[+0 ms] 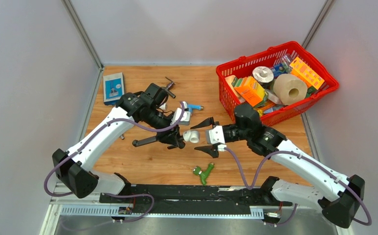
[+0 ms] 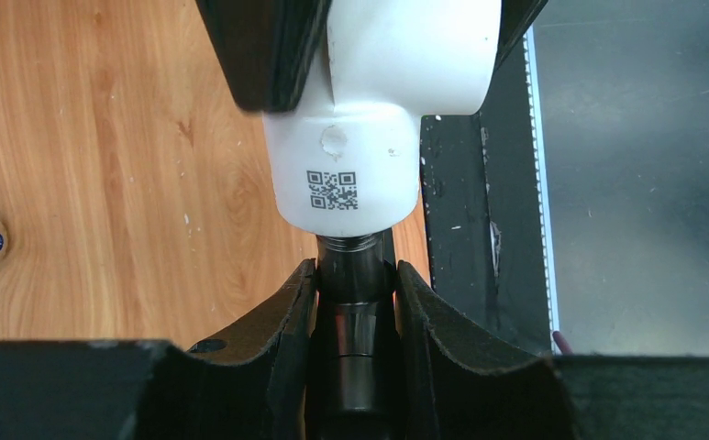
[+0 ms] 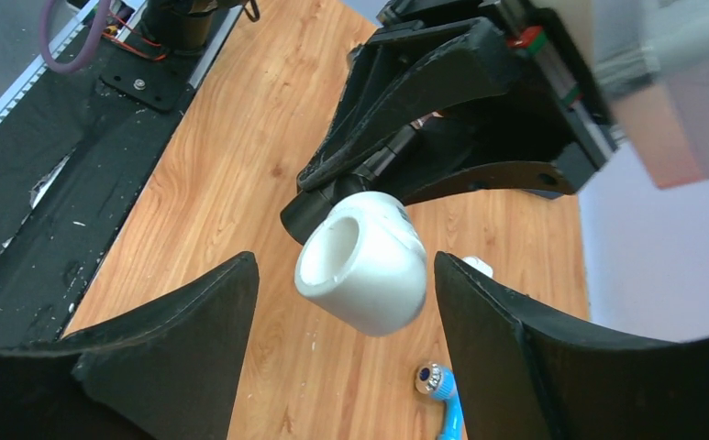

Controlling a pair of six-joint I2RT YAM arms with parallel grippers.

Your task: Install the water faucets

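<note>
The left pincer (image 2: 355, 275) clenched the dark faucet (image 2: 350, 321), its threaded end in a white fitting (image 3: 361, 266). The right pincer (image 1: 208, 136) stood released around that fitting.

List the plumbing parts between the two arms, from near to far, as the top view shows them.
green faucet → white elbow fitting, on the end of the dark-grey faucet → blue-handled faucet

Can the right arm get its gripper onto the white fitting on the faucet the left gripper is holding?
Probably yes. The right gripper is open with a finger on each side of the white fitting and nothing between. The left gripper is shut on the dark faucet behind it.
</note>
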